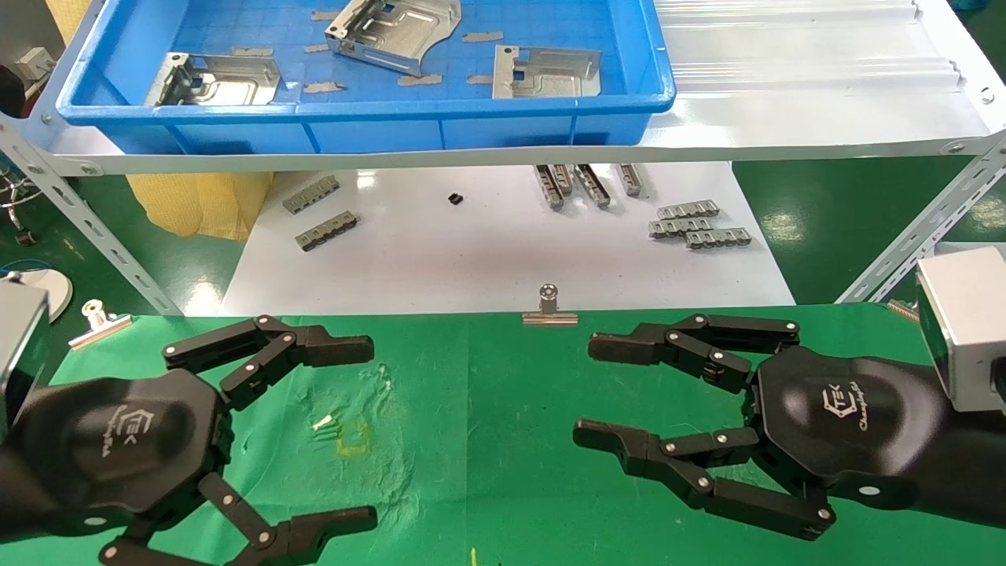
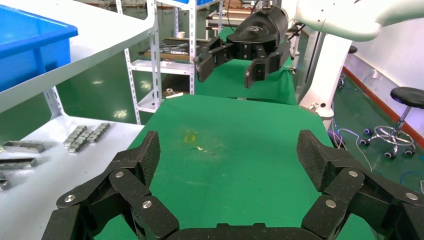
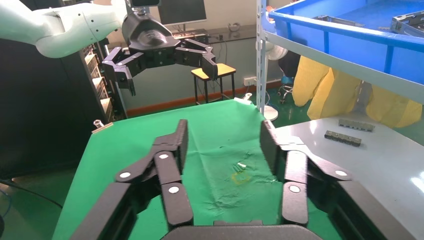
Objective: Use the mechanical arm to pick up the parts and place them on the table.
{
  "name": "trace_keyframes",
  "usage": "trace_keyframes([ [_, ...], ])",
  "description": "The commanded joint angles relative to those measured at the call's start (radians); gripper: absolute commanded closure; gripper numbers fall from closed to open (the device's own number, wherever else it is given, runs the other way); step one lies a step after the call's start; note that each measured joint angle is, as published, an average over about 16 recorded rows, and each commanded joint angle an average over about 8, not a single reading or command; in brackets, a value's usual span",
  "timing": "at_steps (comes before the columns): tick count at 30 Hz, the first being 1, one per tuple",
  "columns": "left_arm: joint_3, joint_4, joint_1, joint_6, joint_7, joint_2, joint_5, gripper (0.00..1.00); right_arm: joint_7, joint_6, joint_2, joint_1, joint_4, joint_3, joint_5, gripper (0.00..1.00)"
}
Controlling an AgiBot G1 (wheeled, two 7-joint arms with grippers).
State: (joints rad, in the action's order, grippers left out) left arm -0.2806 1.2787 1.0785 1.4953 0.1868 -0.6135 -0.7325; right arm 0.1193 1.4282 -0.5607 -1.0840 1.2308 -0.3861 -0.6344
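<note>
Three silvery stamped parts (image 1: 216,79) (image 1: 393,31) (image 1: 546,72) lie in the blue tray (image 1: 361,106) on the raised shelf at the back. My left gripper (image 1: 371,434) (image 2: 231,152) hovers open over the near left of the green table (image 1: 487,424), with nothing between its fingers. My right gripper (image 1: 585,389) (image 3: 223,137) hovers partly closed over the near right, also empty. The two grippers face each other across the cloth. A small yellow mark (image 1: 352,438) (image 3: 240,177) sits on the wrinkled cloth close to the left gripper. No part is on the table.
A glossy white board (image 1: 487,251) below the shelf carries grey toothed strips (image 1: 322,212) (image 1: 695,224). Binder clips (image 1: 550,310) (image 1: 98,321) grip the cloth's far edge. Slanted metal shelf legs (image 1: 86,228) (image 1: 919,236) stand at both sides.
</note>
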Motion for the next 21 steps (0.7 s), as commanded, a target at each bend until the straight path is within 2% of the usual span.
trace_keyframes([
  [1, 0.000, 0.000, 0.000, 0.000, 0.000, 0.000, 0.000, 0.00, 0.000, 0.000, 0.000, 0.000, 0.000, 0.000, 0.000, 1.00],
  [21, 0.000, 0.000, 0.000, 0.000, 0.000, 0.000, 0.000, 0.00, 0.000, 0.000, 0.000, 0.000, 0.000, 0.000, 0.000, 1.00],
])
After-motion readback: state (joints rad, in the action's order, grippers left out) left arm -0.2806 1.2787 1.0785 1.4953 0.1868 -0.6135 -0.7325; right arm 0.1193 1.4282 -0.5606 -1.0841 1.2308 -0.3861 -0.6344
